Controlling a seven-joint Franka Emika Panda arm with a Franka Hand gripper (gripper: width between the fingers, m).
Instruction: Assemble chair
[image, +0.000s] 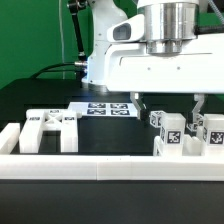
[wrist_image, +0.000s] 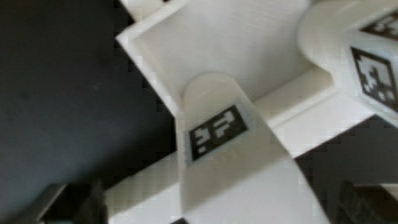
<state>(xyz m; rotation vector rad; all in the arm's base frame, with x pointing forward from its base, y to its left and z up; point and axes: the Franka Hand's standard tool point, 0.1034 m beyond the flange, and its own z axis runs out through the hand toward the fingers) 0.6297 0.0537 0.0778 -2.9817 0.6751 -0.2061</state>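
The chair is not yet one object; its white plastic pieces lie loose on the table. A cluster of tagged blocks (image: 172, 128) stands at the exterior view's right, just behind a white rail (image: 100, 168). A slotted panel (image: 50, 128) lies well apart from them, at that view's left. Through the wrist view I see a rounded leg (wrist_image: 217, 132) bearing a square black-and-white tag, standing upright beside a broad flat panel (wrist_image: 187, 50) and touching it.

I judge these pieces to be light, stiff and smooth, so they are likely to slip or twist under a careless pinch. I would take the leg across its flat parallel sides, near the middle, so it does not swing.

The gripper (image: 170, 106) hangs directly over the right-hand cluster. Its jaws are spread wide, one finger to each side, and they hold nothing.

The table (image: 40, 100) is matte black. The marker board (image: 110, 108) lies flat farther back, near the arm's base. The rail crosses the front edge of the table. A green backdrop (image: 30, 40) closes off the room behind.
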